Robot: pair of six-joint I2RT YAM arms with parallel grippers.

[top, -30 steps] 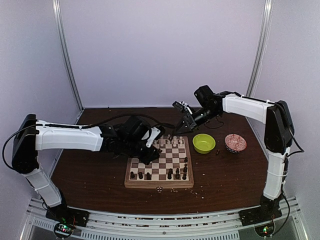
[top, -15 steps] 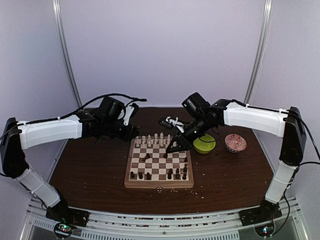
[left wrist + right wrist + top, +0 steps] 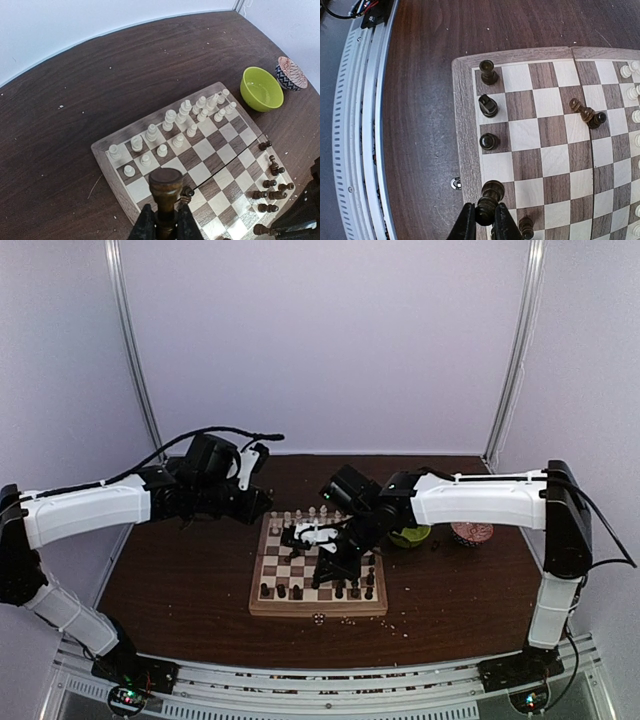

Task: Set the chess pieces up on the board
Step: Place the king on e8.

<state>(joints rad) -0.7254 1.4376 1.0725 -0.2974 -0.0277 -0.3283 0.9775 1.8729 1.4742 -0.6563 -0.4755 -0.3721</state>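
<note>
Dark piece [image 3: 490, 196] clamped by right gripper [image 3: 480, 221], frame bottom; second dark piece [image 3: 165, 185] by left gripper [image 3: 163, 223]; upright set-down on board [image 3: 463, 125] due

Left hand [image 3: 258, 505] retreated from board [image 3: 318, 609]; right hand [image 3: 328, 566] swung over it.

Cream chess pieces [image 3: 170, 119] line the board's [image 3: 462, 125] far rows; dark chess pieces [image 3: 489, 105] scattered.
</note>
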